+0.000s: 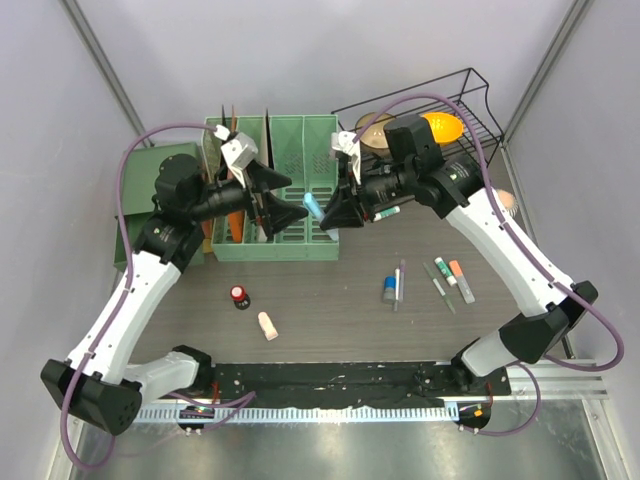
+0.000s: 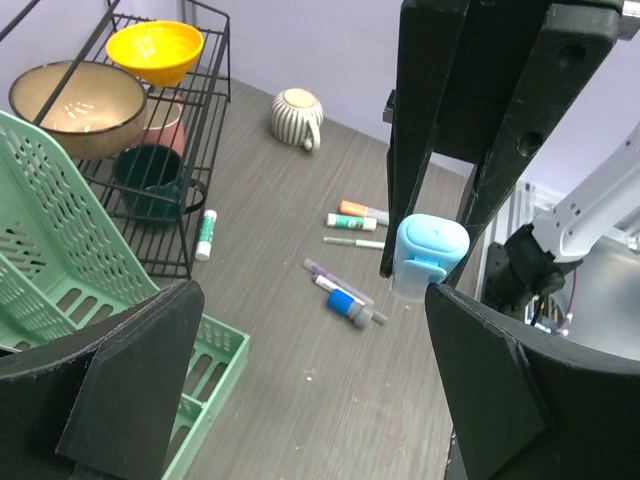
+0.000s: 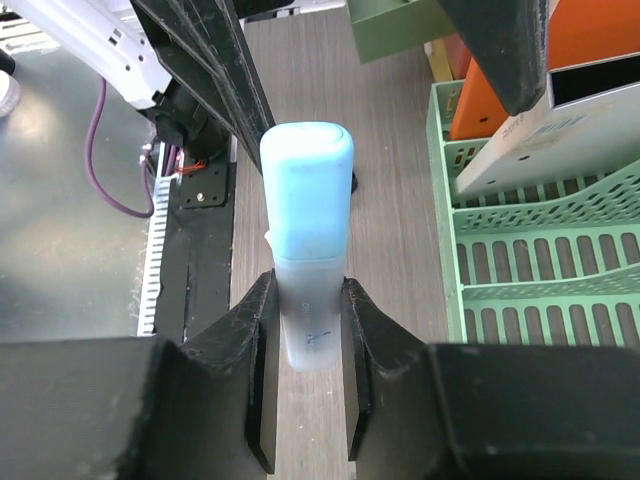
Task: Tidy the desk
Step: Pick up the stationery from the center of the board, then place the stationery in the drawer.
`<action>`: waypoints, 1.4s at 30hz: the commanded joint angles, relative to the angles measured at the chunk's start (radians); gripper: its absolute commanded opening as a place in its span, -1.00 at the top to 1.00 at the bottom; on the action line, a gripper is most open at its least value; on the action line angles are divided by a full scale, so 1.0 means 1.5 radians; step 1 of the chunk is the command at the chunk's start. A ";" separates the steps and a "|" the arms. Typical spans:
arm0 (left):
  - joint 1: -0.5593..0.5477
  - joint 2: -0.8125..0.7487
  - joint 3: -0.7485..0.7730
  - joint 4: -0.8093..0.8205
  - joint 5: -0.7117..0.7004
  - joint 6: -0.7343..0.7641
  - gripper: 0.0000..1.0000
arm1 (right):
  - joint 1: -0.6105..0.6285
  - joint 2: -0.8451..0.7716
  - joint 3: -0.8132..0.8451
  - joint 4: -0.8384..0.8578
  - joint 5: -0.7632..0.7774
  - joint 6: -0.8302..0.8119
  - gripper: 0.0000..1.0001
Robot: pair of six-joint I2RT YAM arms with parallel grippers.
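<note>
My right gripper (image 3: 305, 290) is shut on the pale barrel of a light blue capped marker (image 3: 305, 200), held in the air above the dark wood-grain desk (image 1: 330, 310) just in front of the green file rack (image 1: 290, 150). In the top view the marker (image 1: 313, 206) points left toward my left gripper (image 1: 290, 198). The left gripper (image 2: 310, 380) is wide open and holds nothing. Seen from the left wrist, the marker (image 2: 428, 255) hangs just beyond the right finger, not between the fingers.
Several pens and markers (image 1: 393, 288) lie on the desk's right half, more of them (image 1: 455, 280) further right. A small red-capped bottle (image 1: 239, 296) and a pink stub (image 1: 267, 326) lie front left. A black wire rack (image 1: 460, 110) holds bowls. A striped mug (image 2: 296, 113) stands far right.
</note>
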 commanded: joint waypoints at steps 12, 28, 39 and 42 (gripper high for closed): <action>-0.020 -0.019 -0.015 0.139 0.051 -0.076 -0.99 | 0.019 0.001 0.035 0.019 -0.002 0.024 0.92; -0.028 -0.027 -0.039 0.145 0.065 -0.075 -0.95 | 0.019 0.024 0.077 0.004 -0.006 0.027 0.92; -0.033 -0.010 -0.037 0.191 0.077 -0.111 -0.55 | 0.021 0.035 0.076 0.004 -0.016 0.030 0.92; -0.033 -0.007 -0.036 0.195 0.079 -0.115 -0.42 | 0.023 0.034 0.073 0.004 -0.016 0.030 0.92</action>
